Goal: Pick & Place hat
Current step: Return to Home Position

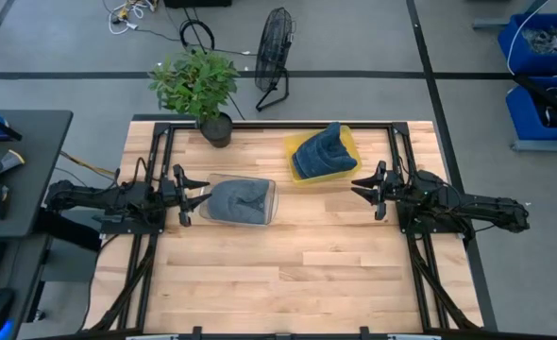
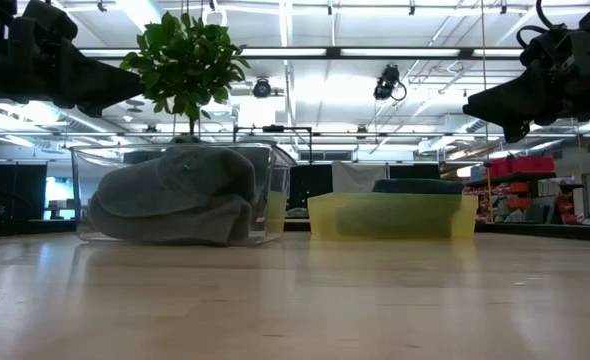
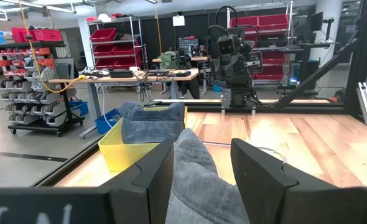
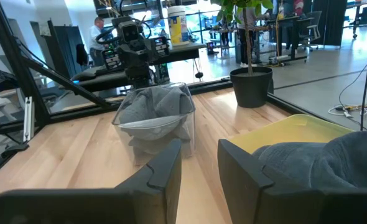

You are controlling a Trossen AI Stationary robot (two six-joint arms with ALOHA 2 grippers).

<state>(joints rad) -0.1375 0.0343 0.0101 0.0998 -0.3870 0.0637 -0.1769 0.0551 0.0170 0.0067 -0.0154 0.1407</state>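
A grey hat [image 1: 239, 201] lies crumpled inside a clear plastic bin [image 1: 270, 189] left of the table's middle; in the low view the grey hat [image 2: 175, 195] fills the bin's bottom. Folded blue hats [image 1: 322, 151] sit in a yellow bin [image 1: 292, 144] toward the far edge. My left gripper [image 1: 186, 195] hovers open just left of the clear bin, raised above the table [image 2: 95, 85]; in its wrist view the hat [image 3: 196, 180] shows beyond the open fingers. My right gripper [image 1: 369, 189] hovers partly shut near the yellow bin's near right corner [image 4: 199, 149].
A potted plant [image 1: 203, 90] stands at the table's far left edge, just behind the clear bin. A floor fan [image 1: 274, 57] stands beyond the table. Black frame rails [image 1: 156, 236] run along both sides. Bare wood [image 1: 297, 264] covers the near half.
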